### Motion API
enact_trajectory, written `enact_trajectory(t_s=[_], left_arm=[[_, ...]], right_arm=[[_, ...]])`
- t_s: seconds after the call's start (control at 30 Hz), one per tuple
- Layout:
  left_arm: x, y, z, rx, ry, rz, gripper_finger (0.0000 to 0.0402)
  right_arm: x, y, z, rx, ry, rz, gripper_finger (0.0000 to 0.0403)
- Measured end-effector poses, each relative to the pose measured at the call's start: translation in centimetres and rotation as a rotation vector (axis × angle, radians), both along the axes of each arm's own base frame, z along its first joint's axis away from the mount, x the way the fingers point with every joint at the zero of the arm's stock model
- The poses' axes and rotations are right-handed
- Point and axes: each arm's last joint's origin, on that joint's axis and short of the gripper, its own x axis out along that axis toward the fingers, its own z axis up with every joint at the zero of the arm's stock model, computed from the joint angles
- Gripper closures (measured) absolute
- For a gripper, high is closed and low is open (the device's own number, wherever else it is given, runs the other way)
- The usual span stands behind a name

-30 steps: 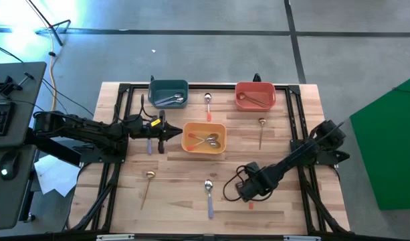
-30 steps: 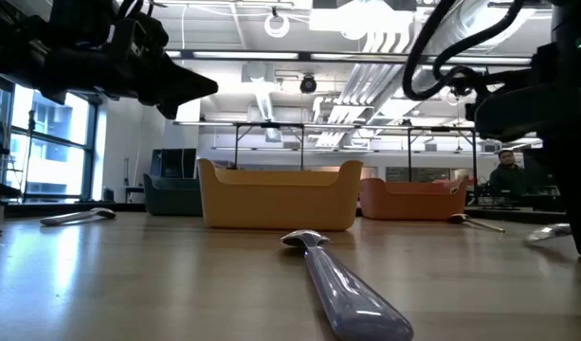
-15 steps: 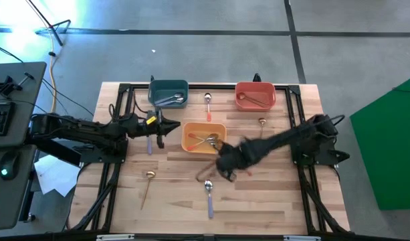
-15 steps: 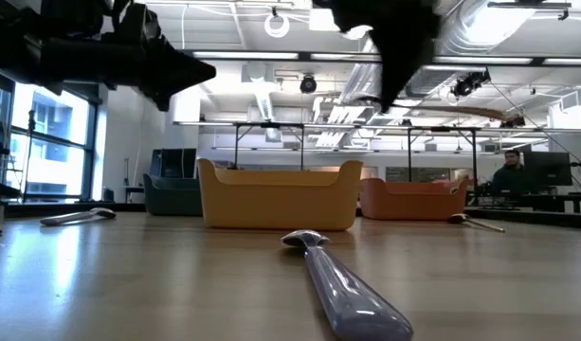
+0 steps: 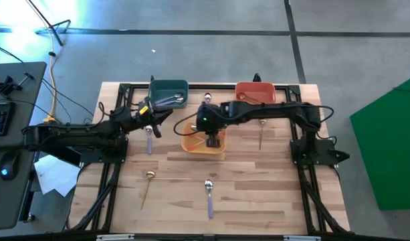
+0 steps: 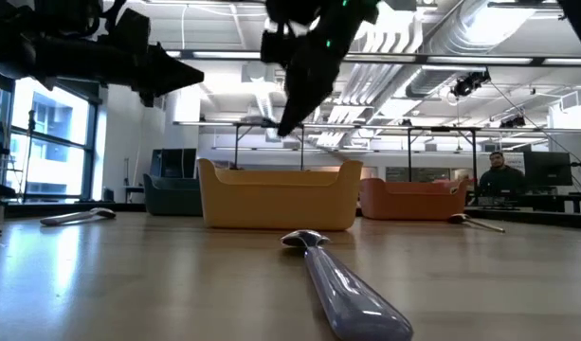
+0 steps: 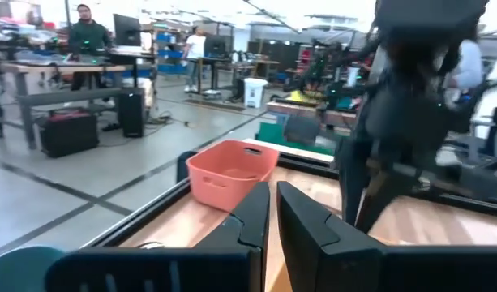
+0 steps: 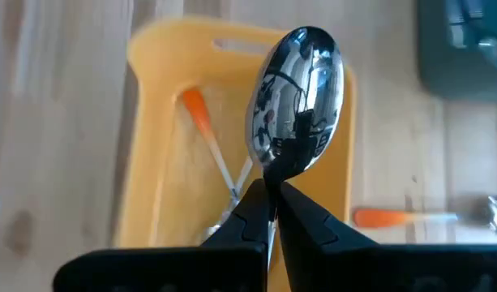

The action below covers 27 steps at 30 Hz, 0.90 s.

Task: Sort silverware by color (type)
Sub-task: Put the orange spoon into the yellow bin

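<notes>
Three square bins sit on the worktop (image 5: 271,201): a teal bin (image 5: 168,93) and a red bin (image 5: 255,92) along the far edge, and an orange bin (image 5: 191,142) nearer the middle. The right gripper (image 5: 212,138) hangs over the orange bin, its jaws pinched shut on a spoon (image 8: 297,97); the wrist camera shows the shiny bowl standing up between the fingertips, while the handle is hidden behind the fingers, so its colour cannot be told. Below it, inside the bin, an orange-handled spoon (image 8: 206,134) lies on the floor of the bin, partly covered by the gripper. From overhead the arm hides most of the bin's contents.

The left gripper (image 5: 156,118) waits in the air just beside the teal bin, jaws nearly together with only a thin slit between them and nothing in it (its wrist view looks across at the red bin). A lavender-handled spoon (image 5: 149,139) lies under that arm, partly covered.

Silver pieces (image 5: 170,100) rest in the teal bin; a spoon lies in the red bin, just above the right arm from overhead. Loose on the worktop are a gold spoon (image 5: 146,186) toward the near left, another lavender spoon (image 5: 209,195) near the front middle, a thin gold spoon (image 5: 261,132) below the red bin, and an orange-handled spoon (image 8: 430,216) between the far bins, mostly hidden overhead.
</notes>
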Motion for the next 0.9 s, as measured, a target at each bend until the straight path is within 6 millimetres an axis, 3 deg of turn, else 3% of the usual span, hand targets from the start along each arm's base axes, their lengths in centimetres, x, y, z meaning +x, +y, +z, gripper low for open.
enact_trajectory(t_s=[0.37, 0.9], left_arm=[[-0.3, 0.9, -0.9, -0.032, 0.083, 0.055, 0.0385], [-0.3, 0.9, -1.4, -0.046, 0.141, 0.054, 0.0385]], right_arm=[[1.6, -2.9, -5.2, 0.068, 0.078, 0.146, 0.0400], [2.7, -2.5, -9.4, 0.129, 0.147, 0.163, 0.0390]])
